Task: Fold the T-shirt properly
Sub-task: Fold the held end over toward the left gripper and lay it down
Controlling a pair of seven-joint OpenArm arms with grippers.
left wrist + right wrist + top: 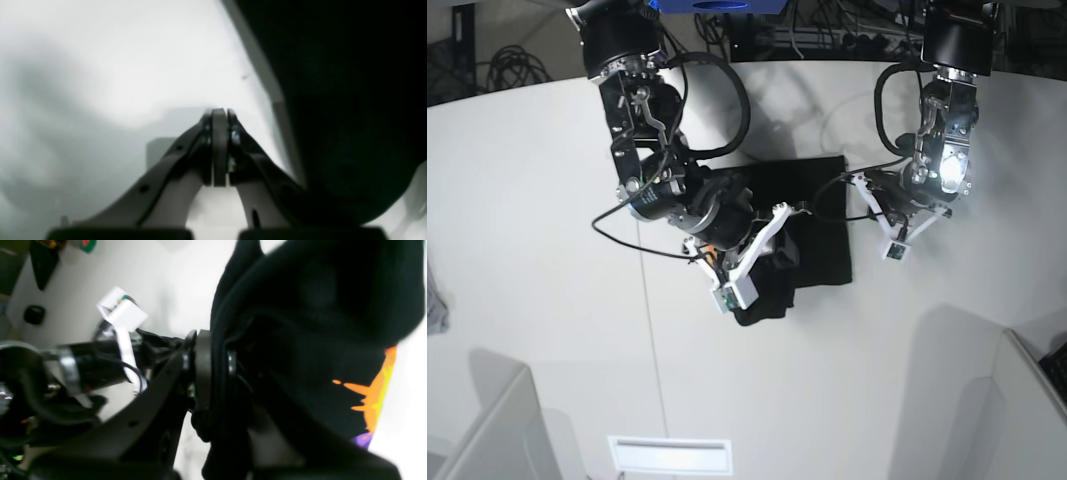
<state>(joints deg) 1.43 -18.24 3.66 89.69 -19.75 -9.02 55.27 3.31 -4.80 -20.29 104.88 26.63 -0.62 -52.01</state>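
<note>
Right pincer [211, 373] clamped on the black T-shirt [310, 350]
The T-shirt lies partly folded mid-counter [587, 330], a bit of its orange and purple print showing, and its gripped part rises between the right fingertips; the left pincer [220, 146] has its tips together just beside the cloth, holding nothing.

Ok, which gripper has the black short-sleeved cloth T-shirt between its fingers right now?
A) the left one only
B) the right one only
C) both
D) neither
B: in the right wrist view the black cloth T-shirt runs up between the fingers of the right gripper, while the left gripper is shut beside the cloth with none in it.
</note>
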